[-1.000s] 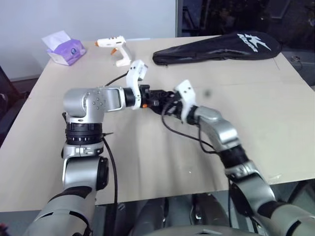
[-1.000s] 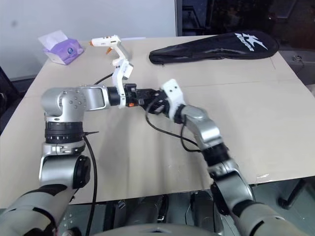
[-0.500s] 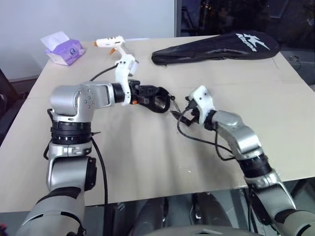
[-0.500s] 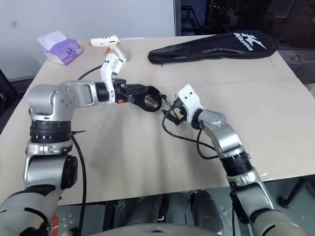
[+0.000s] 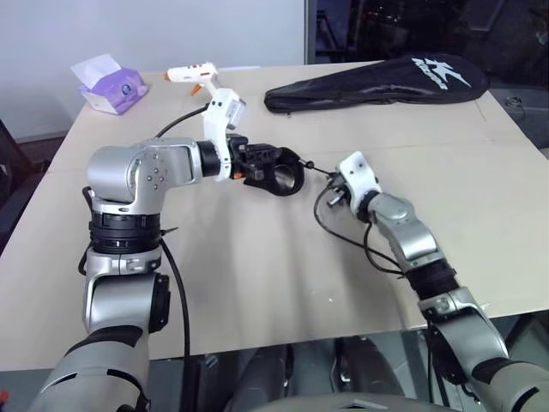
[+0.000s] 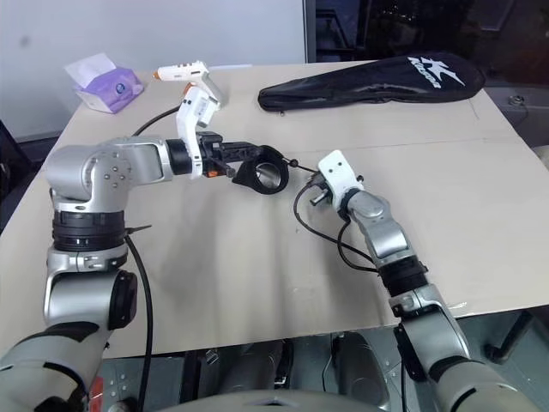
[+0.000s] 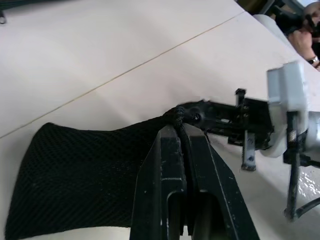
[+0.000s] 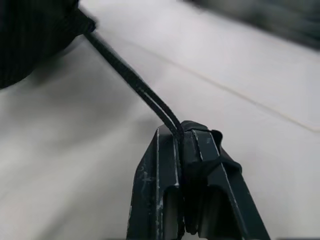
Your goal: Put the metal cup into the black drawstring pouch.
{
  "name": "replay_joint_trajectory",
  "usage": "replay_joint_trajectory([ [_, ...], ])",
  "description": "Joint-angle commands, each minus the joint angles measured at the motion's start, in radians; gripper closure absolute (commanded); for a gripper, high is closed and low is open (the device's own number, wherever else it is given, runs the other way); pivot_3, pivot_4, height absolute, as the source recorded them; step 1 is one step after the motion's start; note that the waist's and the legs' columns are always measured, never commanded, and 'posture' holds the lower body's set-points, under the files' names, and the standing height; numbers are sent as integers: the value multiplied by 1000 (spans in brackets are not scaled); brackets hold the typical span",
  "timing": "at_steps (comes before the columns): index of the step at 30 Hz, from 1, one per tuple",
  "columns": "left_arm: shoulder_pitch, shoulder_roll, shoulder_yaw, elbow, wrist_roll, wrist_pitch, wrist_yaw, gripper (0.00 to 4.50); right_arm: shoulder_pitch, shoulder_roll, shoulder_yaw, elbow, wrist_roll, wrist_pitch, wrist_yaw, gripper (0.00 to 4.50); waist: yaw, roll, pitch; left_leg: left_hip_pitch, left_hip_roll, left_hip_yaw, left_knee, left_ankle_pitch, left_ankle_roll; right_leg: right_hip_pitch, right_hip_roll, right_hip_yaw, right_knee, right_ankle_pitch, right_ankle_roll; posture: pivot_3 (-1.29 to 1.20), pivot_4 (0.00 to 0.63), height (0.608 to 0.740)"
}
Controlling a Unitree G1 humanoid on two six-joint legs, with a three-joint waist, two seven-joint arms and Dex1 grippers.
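Black drawstring pouch (image 5: pixel 276 170): held above the table (image 5: pixel 257 257), near its middle, mouth open toward the camera; a shiny interior is glimpsed, possibly the metal cup (image 6: pixel 269 175), not confirmed. Left gripper (image 7: pixel 181 131): 2 fingers pressed together, pinching the pouch rim. Right gripper (image 8: pixel 180 134): fingers pressed together on the cord (image 8: pixel 131 80), drawn taut between pouch and gripper. Open tabletop is noted in front of and to the right of both arms. Far edge: racket bag (image 5: pixel 377 81), glue gun (image 5: pixel 197 81), tissue pack (image 5: pixel 110 84), all well apart from the pouch. Compared with 1 second earlier, the right gripper has been drawn rightward, away from the pouch.
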Motion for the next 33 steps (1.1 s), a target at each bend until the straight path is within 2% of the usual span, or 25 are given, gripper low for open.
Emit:
replay_joint_trajectory([
  [1, 30, -24, 24, -88, -24, -121, -40, 4500, 3, -34, -39, -243, -10, 104, -21, 4453, 1, 0, 0, 0, 0, 0, 0, 0, 0, 0, 0, 0, 0, 0, 0, 0, 150, 740],
  [2, 30, -33, 30, -78, -52, -110, -66, 4500, -2, -54, -44, -309, -17, 148, -18, 4453, 1, 0, 0, 0, 0, 0, 0, 0, 0, 0, 0, 0, 0, 0, 0, 0, 150, 740],
  [5, 32, -48, 4, -92, -70, -160, -126, 3692, -38, -112, -53, -502, -11, 307, 11, 4500, 3, 0, 0, 0, 0, 0, 0, 0, 0, 0, 0, 0, 0, 0, 0, 0, 150, 740],
  [9, 17, -80, -115, -83, 27, -315, -157, 1889, -103, -179, -44, -661, 0, 481, 44, 4500, 4, 0, 0, 0, 0, 0, 0, 0, 0, 0, 0, 0, 0, 0, 0, 0, 150, 740],
  [18, -76, -229, -244, 124, 170, -566, -193, 1889, -205, -256, -20, -758, 11, 652, 72, 4500, 10, 0, 0, 0, 0, 0, 0, 0, 0, 1, 0, 0, -1, 0, 0, 0, 150, 740],
  [25, -108, -301, -251, 217, 226, -645, -191, 1889, -206, -273, -15, -773, 9, 687, 57, 4500, 8, 0, 0, 0, 0, 1, 0, 0, 0, 0, 0, 0, -1, 0, 0, 0, 150, 740],
  [28, -107, -312, -256, 231, 237, -657, -210, 2563, -206, -279, -24, -790, 14, 709, 54, 4500, 8, 0, 0, 0, 0, 0, 0, 0, 0, 0, 0, 0, -1, 0, 0, 0, 150, 740],
  [31, -103, -313, -260, 241, 252, -662, -225, 3946, -206, -288, -33, -796, 16, 719, 52, 4500, 8, 0, 0, -1, 0, 0, 0, 0, 0, 0, 0, 0, -1, 0, 0, 0, 150, 740],
  [32, -103, -315, -258, 244, 252, -659, -227, 4265, -205, -291, -36, -798, 17, 721, 51, 4500, 9, 0, 0, -1, 0, 0, 0, 0, 0, 0, 0, 0, -1, 0, 0, 0, 150, 740],
  [33, -102, -316, -257, 247, 255, -659, -228, 4295, -204, -294, -39, -799, 19, 722, 52, 4500, 9, 0, 0, -1, 0, 0, 0, 0, 0, 0, 0, 0, -1, 0, 0, 0, 150, 740],
])
